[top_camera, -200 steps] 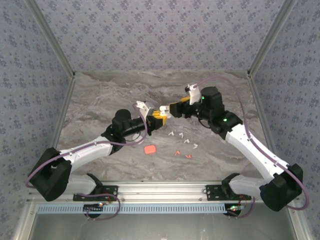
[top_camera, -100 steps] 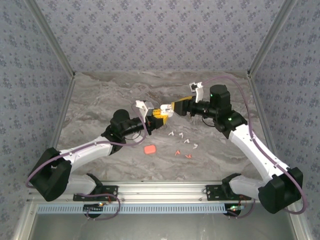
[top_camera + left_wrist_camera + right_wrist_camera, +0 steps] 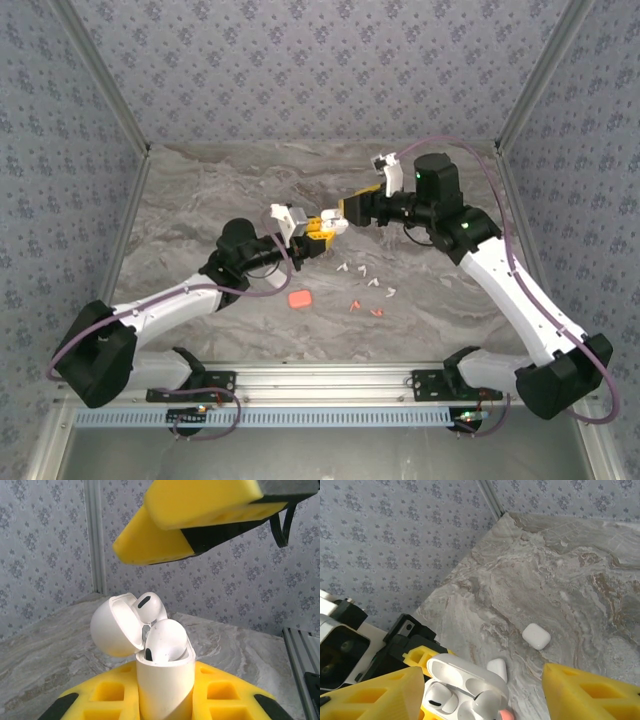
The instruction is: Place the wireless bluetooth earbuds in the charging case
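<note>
Small white stemmed earbuds (image 3: 165, 641) sit in the open white pebble-shaped charging case (image 3: 165, 687), gripped tight by the left pincer (image 3: 318, 232); the right pincer (image 3: 482, 679) hangs spread apart just above it.

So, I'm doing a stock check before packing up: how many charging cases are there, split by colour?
White cases: 3, counting the open white case and one behind its lid
Red case: 1
Total: 4

White arms (image 3: 515, 300), black joints (image 3: 435, 180), yellow tool pads (image 3: 590, 695), lilac cables (image 3: 455, 143)
</note>
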Robot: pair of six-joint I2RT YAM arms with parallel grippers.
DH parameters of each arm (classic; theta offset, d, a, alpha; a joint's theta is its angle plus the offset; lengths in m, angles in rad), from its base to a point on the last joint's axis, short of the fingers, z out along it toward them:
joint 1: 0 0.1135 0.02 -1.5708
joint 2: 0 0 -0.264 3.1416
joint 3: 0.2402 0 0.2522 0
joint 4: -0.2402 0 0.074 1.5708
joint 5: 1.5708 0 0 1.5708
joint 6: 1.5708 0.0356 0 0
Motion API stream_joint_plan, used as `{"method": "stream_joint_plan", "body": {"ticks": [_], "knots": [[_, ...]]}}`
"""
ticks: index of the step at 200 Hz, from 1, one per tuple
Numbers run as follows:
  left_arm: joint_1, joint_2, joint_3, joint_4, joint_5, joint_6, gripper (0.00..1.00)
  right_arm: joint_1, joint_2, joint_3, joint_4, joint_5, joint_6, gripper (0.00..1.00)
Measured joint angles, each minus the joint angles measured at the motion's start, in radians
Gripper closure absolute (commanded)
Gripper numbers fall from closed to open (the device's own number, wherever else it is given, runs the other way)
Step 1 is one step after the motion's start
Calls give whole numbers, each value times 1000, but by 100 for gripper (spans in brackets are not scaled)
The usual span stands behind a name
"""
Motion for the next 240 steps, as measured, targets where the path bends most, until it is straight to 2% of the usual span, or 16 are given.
{"method": "stream_joint_plan", "body": {"ticks": [97, 240], "knots": [[0, 0, 15, -26, 3, 19, 100, 21, 49, 12, -86, 60, -29, 47], [0, 1, 16, -40, -12, 19, 100, 24, 48, 12, -98, 62, -36, 53]]}}
